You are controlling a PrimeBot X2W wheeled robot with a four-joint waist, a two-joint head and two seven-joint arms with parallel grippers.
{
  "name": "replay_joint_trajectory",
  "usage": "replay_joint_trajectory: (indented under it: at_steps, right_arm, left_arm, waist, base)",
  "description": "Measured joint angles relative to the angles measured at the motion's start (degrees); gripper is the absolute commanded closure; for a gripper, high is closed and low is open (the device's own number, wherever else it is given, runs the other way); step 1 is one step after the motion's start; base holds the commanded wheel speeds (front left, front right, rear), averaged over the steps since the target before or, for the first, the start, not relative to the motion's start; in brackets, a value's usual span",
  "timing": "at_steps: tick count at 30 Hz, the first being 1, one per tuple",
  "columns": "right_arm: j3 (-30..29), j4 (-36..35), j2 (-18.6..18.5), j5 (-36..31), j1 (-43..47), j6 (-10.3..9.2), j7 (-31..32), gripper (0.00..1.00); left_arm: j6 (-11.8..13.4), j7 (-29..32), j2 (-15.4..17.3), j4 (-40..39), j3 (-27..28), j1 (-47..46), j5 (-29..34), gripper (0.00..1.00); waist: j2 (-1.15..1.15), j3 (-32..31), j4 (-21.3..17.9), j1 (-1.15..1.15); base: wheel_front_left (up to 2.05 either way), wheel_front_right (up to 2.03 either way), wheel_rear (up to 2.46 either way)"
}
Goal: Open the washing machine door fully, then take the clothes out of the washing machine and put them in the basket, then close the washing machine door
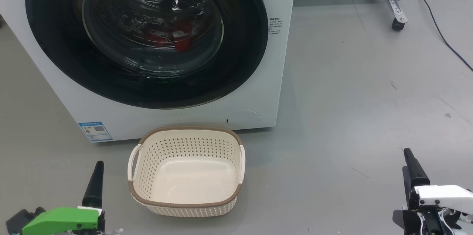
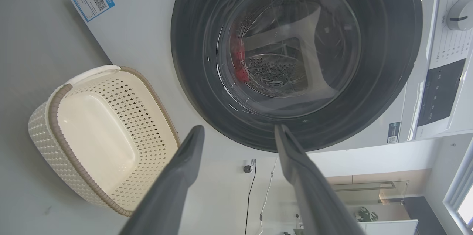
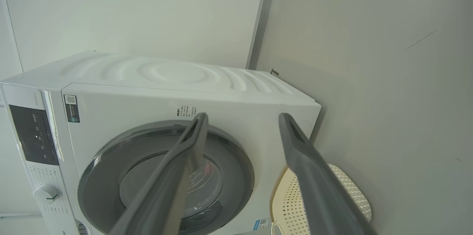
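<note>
The washing machine (image 1: 281,79) stands ahead, a white box, with the washing machine door (image 1: 244,43) shut flat against its front. Through the door's glass bowl I see red clothes (image 1: 183,44) low in the drum, also a red patch of clothes (image 2: 238,65) in the left wrist view. The cream basket (image 1: 192,129) sits empty on the floor right in front of the machine. My left gripper (image 2: 239,127) is open and holds nothing, and one of its fingers (image 1: 94,187) rises left of the basket. My right gripper (image 3: 242,115) is open and bare, far right of the basket.
A metal frame leg on a caster (image 1: 397,20) and a black cable (image 1: 439,31) lie on the grey floor at the back right. A blue label sticker (image 1: 95,131) marks the machine's lower front. The control knob (image 2: 458,19) sits beside the door.
</note>
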Motion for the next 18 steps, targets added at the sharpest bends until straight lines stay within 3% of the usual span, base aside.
replay_joint_trajectory:
  at_steps: [8, 18]
  right_arm:
    - [1.8, -0.1, -2.0, -7.6, 0.0, -0.04, -2.0, 0.00]
    - [5.2, -0.5, -4.3, -18.7, -0.5, -1.66, -3.9, 0.00]
  left_arm:
    - [0.0, -1.7, 1.7, -0.2, -1.8, -0.2, 7.8, 0.00]
    - [1.8, -3.6, 2.3, -2.0, -2.9, -1.4, 18.3, 0.00]
  waist:
    - [0.00, 0.0, 0.0, 0.00]
    - [0.00, 0.0, 0.1, 0.00]
  base:
    - [0.00, 0.00, 0.00]
    - [0.00, 0.00, 0.00]
